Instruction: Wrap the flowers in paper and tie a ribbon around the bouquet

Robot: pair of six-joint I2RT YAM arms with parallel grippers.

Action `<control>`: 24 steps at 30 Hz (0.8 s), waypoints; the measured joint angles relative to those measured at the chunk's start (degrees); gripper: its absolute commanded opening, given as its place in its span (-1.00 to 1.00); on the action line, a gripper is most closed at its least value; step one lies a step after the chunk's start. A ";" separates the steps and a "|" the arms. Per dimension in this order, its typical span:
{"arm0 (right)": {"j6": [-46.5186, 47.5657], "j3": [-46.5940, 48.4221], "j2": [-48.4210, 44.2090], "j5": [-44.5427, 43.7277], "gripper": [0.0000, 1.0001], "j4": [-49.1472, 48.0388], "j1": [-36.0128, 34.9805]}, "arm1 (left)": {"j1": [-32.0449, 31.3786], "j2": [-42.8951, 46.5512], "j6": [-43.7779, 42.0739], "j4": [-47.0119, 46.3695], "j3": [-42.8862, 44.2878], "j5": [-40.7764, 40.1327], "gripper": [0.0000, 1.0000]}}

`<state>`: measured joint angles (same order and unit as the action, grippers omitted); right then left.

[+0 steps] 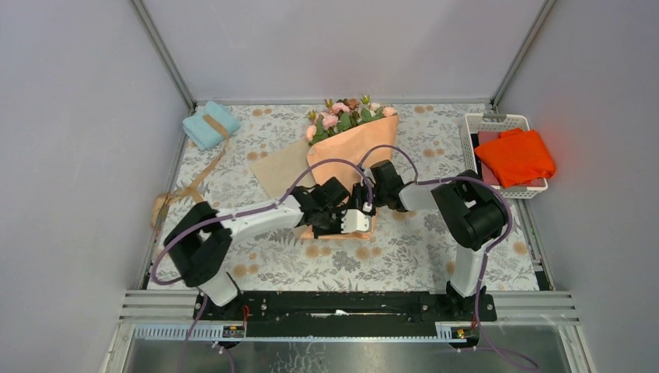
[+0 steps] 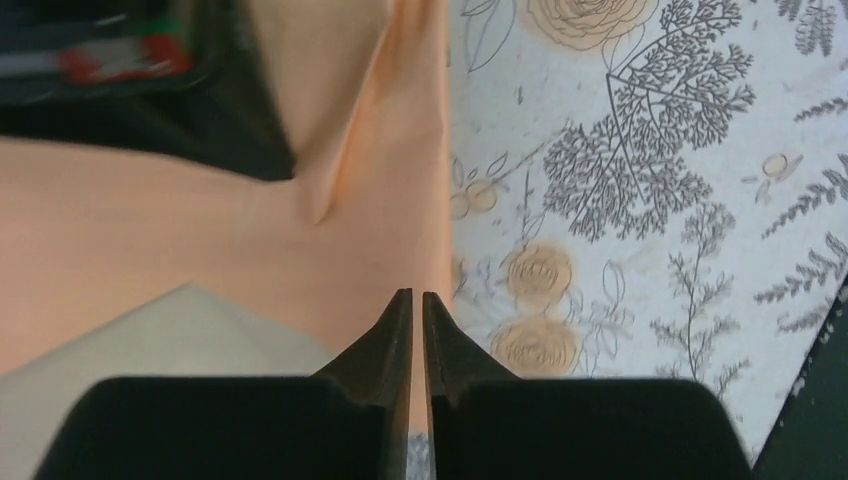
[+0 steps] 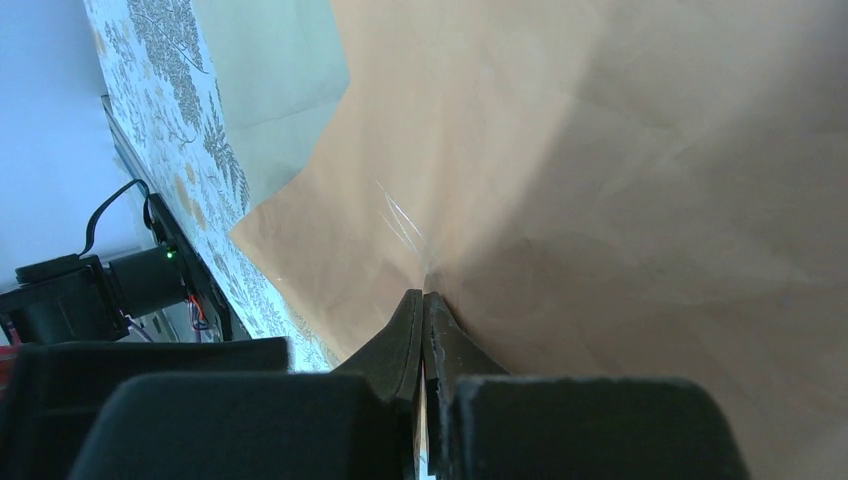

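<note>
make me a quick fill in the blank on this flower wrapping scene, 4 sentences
1. The orange cloth lies in a white ____ at the right edge of the table.
2. The ribbon lies on the ____ side, apart from the bouquet.
3. The right gripper is shut on the peach ____.
4. The flowers point toward the ____ edge.
Missing words: basket; left; paper; far.

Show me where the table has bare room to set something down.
Free: tablecloth between the bouquet and the basket; also the near strip in front of the bouquet's tail. Crowded: centre, where left tool and right tool meet at that tail; left edge, where the ribbon trails.
</note>
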<state>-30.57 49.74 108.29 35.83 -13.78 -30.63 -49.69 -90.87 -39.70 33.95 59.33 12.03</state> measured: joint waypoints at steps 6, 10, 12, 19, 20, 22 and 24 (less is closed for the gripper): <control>0.44 0.68 0.20 0.09 -1.00 1.25 0.07 | -1.01 -6.03 0.57 -5.11 -3.74 -1.40 -0.84; 0.76 0.68 0.20 0.22 -1.00 1.38 0.26 | -0.50 -1.68 0.50 -7.61 -9.07 -2.45 -0.54; 0.81 0.68 0.20 0.24 -1.00 1.40 0.31 | 0.94 1.44 1.18 -6.08 -11.76 -1.88 0.00; 1.03 0.90 0.26 0.31 -1.00 1.70 0.31 | 25.79 10.14 13.05 -1.73 -9.09 7.93 0.61; 1.14 1.07 0.33 0.33 -1.00 1.95 0.31 | 30.42 9.55 16.35 -2.27 -7.13 8.85 0.68; 1.18 1.29 0.39 0.35 -1.00 2.32 0.31 | 40.17 6.78 24.63 -4.33 -2.80 12.52 0.73; 1.20 1.53 0.48 0.37 -1.00 2.71 0.31 | 46.88 3.82 31.98 -7.56 -0.92 14.95 0.77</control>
<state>-29.36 51.27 108.77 36.21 -11.07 -30.33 -2.81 -87.05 -7.73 26.39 58.41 26.98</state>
